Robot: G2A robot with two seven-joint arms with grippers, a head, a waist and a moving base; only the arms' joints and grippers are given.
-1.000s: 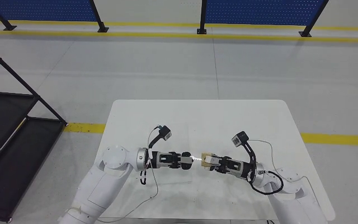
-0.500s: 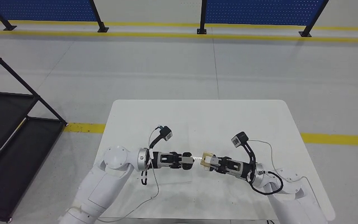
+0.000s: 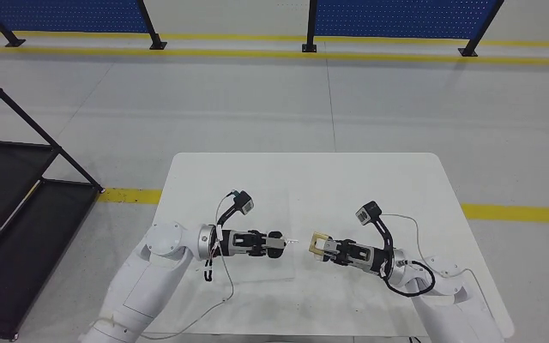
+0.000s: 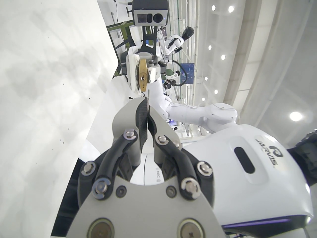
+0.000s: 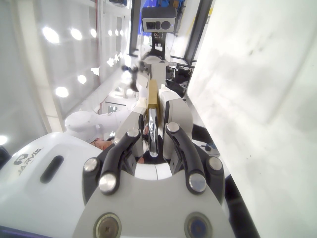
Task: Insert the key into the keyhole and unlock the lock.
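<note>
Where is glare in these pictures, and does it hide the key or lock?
Right wrist view: ceiling lamps bloom, and the lock's shackle carries bright highlights. Left wrist view: one lamp glares, yet key and lock are visible. Top view: even light on the table.

White table (image 3: 386, 180) sits across a yellow floor line (image 3: 506, 212); black rack (image 3: 34, 206) at left, blue barriers (image 3: 395, 17) beyond.

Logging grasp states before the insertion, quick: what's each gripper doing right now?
Left gripper: closed on the key.
Right gripper: closed on the lock.
</note>
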